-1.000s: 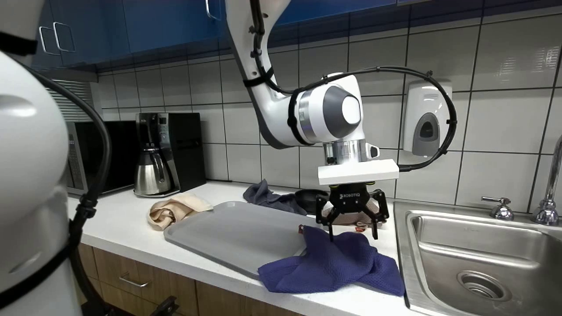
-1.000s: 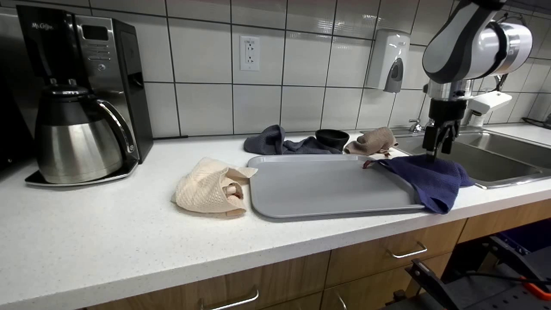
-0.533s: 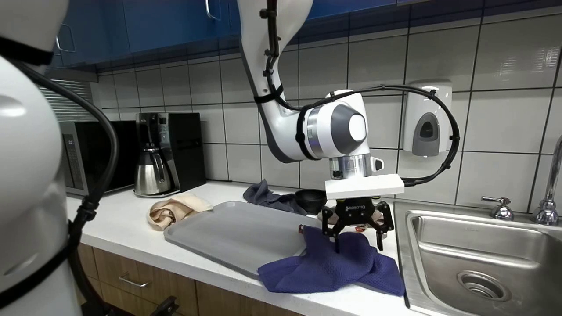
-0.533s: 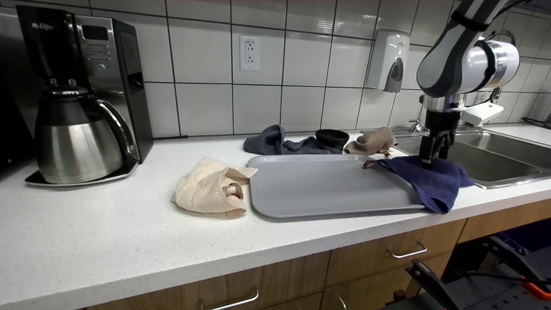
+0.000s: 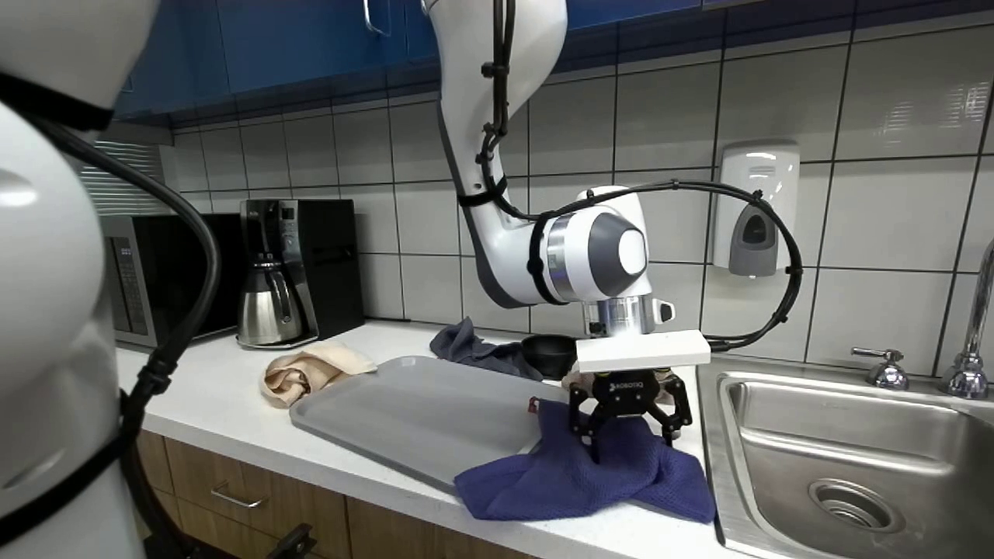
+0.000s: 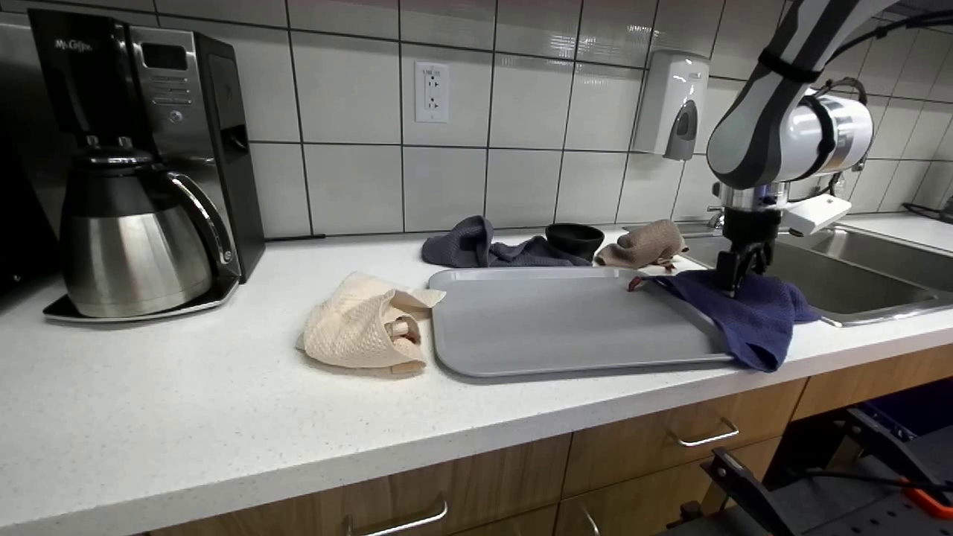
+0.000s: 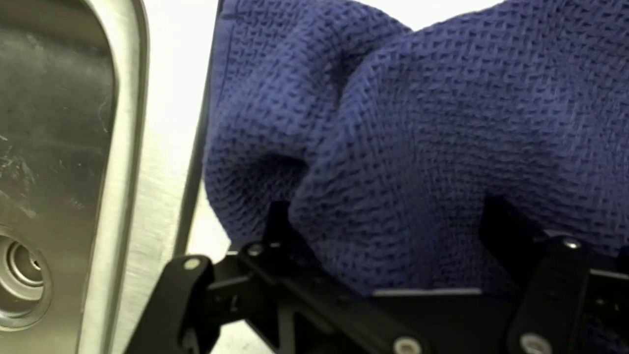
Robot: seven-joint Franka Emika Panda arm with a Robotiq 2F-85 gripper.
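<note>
Straddling part of the blue cloth (image 5: 575, 485) in an exterior view: one black two-fingered gripper (image 5: 633, 446), aimed downward below a white arm (image 5: 509, 256). Set wide, its ends at the cloth. Cloth rumpled, lying between the grey tray (image 5: 419, 407) and the steel sink (image 5: 724, 450), one part over the tray's edge, one corner at the sink rim. Also: microwave (image 5: 124, 279), blue cabinets (image 5: 303, 46), faucet (image 5: 965, 378), soap dispenser (image 5: 765, 159) on the tiled wall (image 5: 885, 210).

In an exterior view, along the white counter (image 6: 223, 409): coffee maker (image 6: 179, 104) with steel carafe (image 6: 141, 253); wall outlet (image 6: 432, 93); cream cloth (image 6: 350, 327), bunched, just beside the tray's end, something pale in its fold, too unclear to name. Behind the tray: dark grey cloth (image 6: 461, 246), black bowl (image 6: 573, 240), brown cloth (image 6: 644, 242), in that order toward the sink. One small red item (image 6: 635, 284), kind unclear, at the blue cloth's edge over the tray. Wooden drawers (image 6: 625, 447) with metal handles, beneath the counter.

In the wrist view: the two fingers (image 7: 506, 228) well separated, blue cloth filling the space between them. Finger nearer the sink partly hidden behind a fold; the other dark against the weave. Cloth coarse in texture. Drain (image 7: 22, 275) at the view's lower left; cloth's hem just beside the sink rim.
</note>
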